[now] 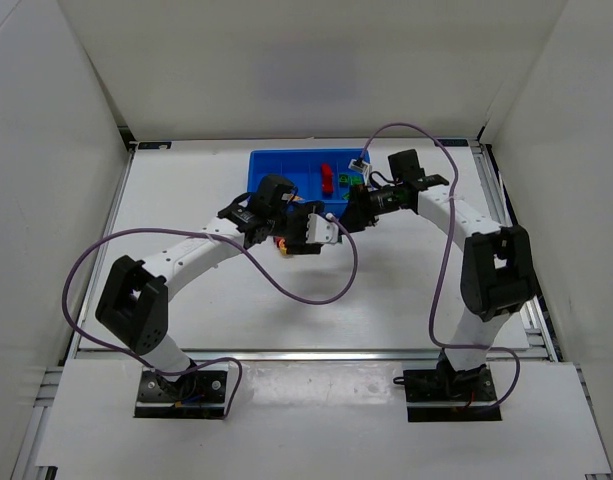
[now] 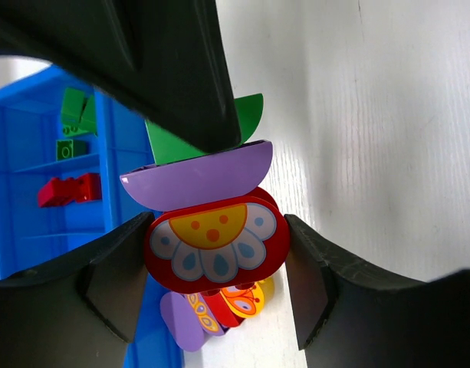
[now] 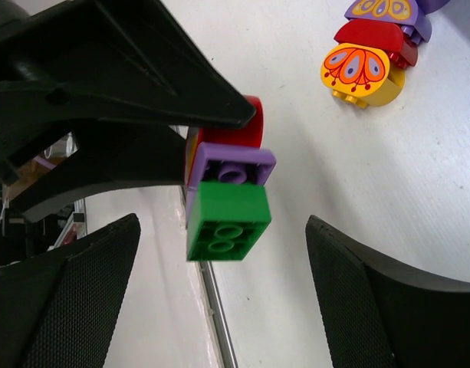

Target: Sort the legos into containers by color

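My left gripper [image 2: 217, 253] is shut on a red flower-printed lego [image 2: 215, 230], held above the table. A purple lego [image 2: 196, 172] and a green lego [image 2: 246, 119] are stacked on it. In the right wrist view the green lego [image 3: 227, 218] hangs between my open right gripper's [image 3: 221, 230] fingers, apart from both. The two grippers meet in the top view, left [image 1: 311, 228] and right [image 1: 354, 210], just in front of the blue tray [image 1: 276, 165]. The tray holds a red lego [image 1: 327, 178] and green legos [image 1: 352, 180].
A small cluster of purple, red and yellow-orange legos [image 3: 365, 54] lies on the white table beside the tray; it also shows under my left gripper [image 2: 219, 307]. Purple cables loop over the table. White walls enclose the table on three sides.
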Motion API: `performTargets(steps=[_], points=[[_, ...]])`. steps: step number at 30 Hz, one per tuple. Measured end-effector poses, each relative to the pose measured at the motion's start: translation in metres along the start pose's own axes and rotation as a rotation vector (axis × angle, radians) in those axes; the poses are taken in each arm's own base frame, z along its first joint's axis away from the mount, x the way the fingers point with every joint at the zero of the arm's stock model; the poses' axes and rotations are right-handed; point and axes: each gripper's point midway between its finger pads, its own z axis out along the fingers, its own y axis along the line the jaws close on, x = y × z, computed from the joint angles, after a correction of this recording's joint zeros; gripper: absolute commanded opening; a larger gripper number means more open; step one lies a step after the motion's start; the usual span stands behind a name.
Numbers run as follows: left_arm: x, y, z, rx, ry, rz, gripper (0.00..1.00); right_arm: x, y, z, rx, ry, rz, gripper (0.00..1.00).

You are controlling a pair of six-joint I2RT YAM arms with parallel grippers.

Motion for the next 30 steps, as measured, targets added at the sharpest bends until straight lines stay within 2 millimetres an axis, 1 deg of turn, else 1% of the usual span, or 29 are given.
performTargets(steps=[3,5,6,7,10,11,13,14,16,20,21,22,25,28,30], points=[[-0.006,0.003,0.0,-0.004,-0.011,0.005,0.44,-0.001,-0.002,0.003,-0.004,0.005,0.001,0.88],[-0.01,0.004,0.0,-0.006,-0.018,0.009,0.44,-0.001,-0.003,0.004,-0.004,0.006,-0.001,0.77],[-0.012,0.004,0.0,-0.006,-0.021,0.012,0.44,-0.001,-0.003,0.004,-0.005,0.007,0.002,0.7],[-0.014,0.005,0.001,-0.006,-0.025,0.013,0.44,-0.001,-0.002,0.005,-0.007,0.007,0.002,0.56],[-0.015,0.005,0.001,-0.009,-0.024,0.016,0.44,-0.003,0.003,0.006,-0.03,0.006,0.008,0.36],[-0.014,0.005,0.001,-0.008,-0.02,0.016,0.44,-0.004,0.004,0.006,-0.03,0.006,0.018,0.23],[-0.015,0.006,0.001,-0.012,-0.023,0.022,0.43,-0.004,0.005,0.005,-0.04,0.005,0.027,0.12],[-0.016,0.006,0.001,-0.013,-0.024,0.023,0.43,-0.004,0.006,0.005,-0.043,0.004,0.027,0.05],[-0.016,0.006,0.002,-0.015,-0.026,0.025,0.43,-0.004,0.006,0.004,-0.049,0.002,0.029,0.0],[-0.015,0.007,0.004,-0.041,-0.042,0.042,0.42,-0.005,0.004,-0.004,-0.056,-0.013,0.041,0.0],[-0.013,0.003,0.003,-0.04,-0.038,0.038,0.42,-0.006,0.003,-0.007,-0.061,-0.019,0.042,0.0],[-0.008,-0.003,0.001,-0.034,-0.028,0.026,0.42,-0.007,0.001,-0.013,-0.064,-0.03,0.04,0.0],[0.01,-0.023,-0.004,-0.012,0.014,-0.017,0.41,-0.01,-0.01,-0.039,-0.043,-0.079,0.053,0.0],[0.02,-0.033,-0.008,-0.007,0.044,-0.049,0.41,-0.012,-0.021,-0.065,-0.009,-0.127,0.068,0.0],[0.023,-0.037,-0.011,-0.011,0.053,-0.062,0.41,-0.012,-0.024,-0.075,0.005,-0.145,0.069,0.0]])
